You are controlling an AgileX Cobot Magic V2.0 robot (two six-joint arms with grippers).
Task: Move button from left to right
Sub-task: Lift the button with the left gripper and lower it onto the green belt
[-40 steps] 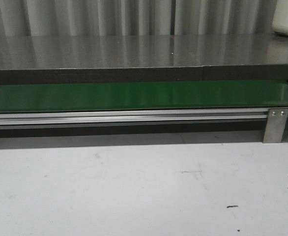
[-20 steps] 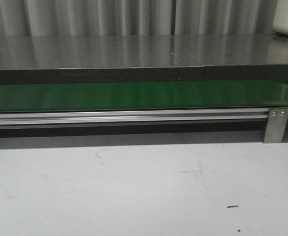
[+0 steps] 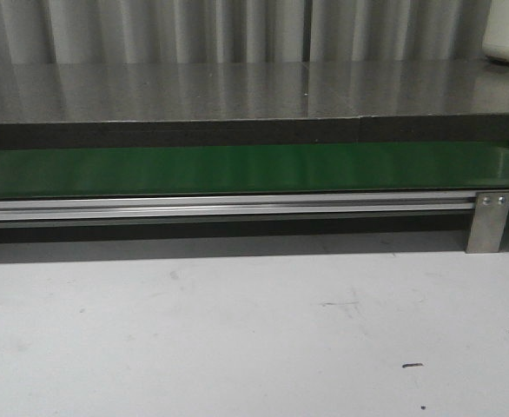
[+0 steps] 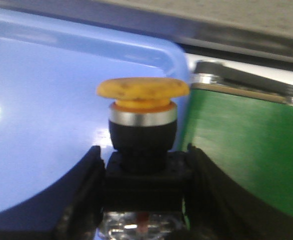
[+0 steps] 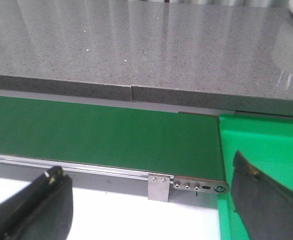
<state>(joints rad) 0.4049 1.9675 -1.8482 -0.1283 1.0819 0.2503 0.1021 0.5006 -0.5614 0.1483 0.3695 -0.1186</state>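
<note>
Button point(image 4: 142, 127) clamped upright by its black body in left end effector point(image 4: 144, 190), over blue bin point(image 4: 41, 115) rim beside green belt point(image 4: 246, 150). Right end effector point(image 5: 151, 210) spread open, holding nothing, near green bin point(image 5: 271, 145). Front view unchanged from earlier frames.

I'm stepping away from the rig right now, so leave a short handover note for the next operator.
Left pincer: shut on the button, held upright over a blue tray beside the end of the green belt.
Right pincer: open, nothing between its fingers, above the belt's other end next to a green bin.
Done: button picked up.
Left: get it to the right side; the front view shows no button on the belt.
</note>
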